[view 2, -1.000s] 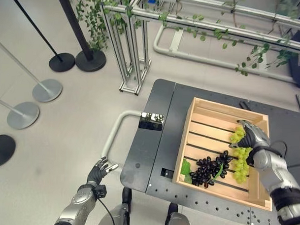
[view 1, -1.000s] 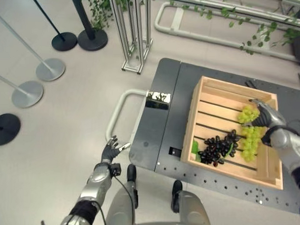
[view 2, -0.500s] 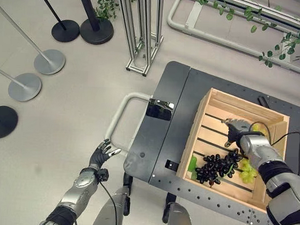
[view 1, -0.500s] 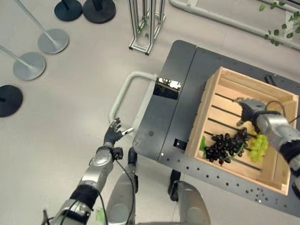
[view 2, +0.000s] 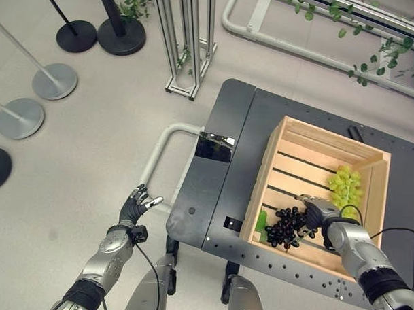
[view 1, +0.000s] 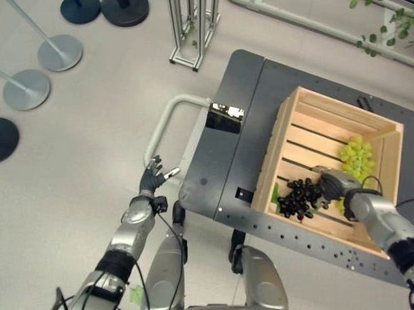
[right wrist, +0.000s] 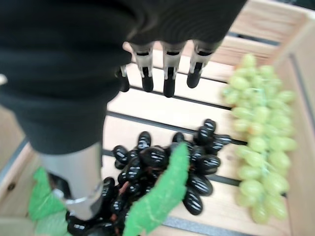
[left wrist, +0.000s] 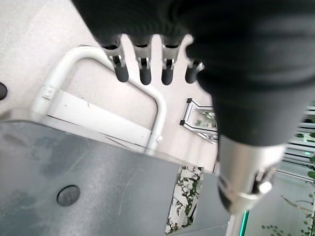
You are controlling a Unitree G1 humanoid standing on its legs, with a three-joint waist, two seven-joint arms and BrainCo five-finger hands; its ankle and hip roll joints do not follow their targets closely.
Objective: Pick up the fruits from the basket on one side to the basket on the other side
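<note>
The right hand, fingers straight and holding nothing, hovers over the black grapes in the near left of the crate; the grapes' long axis runs left-right.

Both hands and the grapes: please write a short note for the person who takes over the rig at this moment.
Right hand: open, fingers relaxed above the black grapes, holding nothing.
Left hand: open and idle beside the cart's white handle.
Things: black grapes and green grapes both lie in the wooden crate on the grey cart.
Done: no fruit is out of the crate.
Left: grasp each bunch and carry it to the other basket.
</note>
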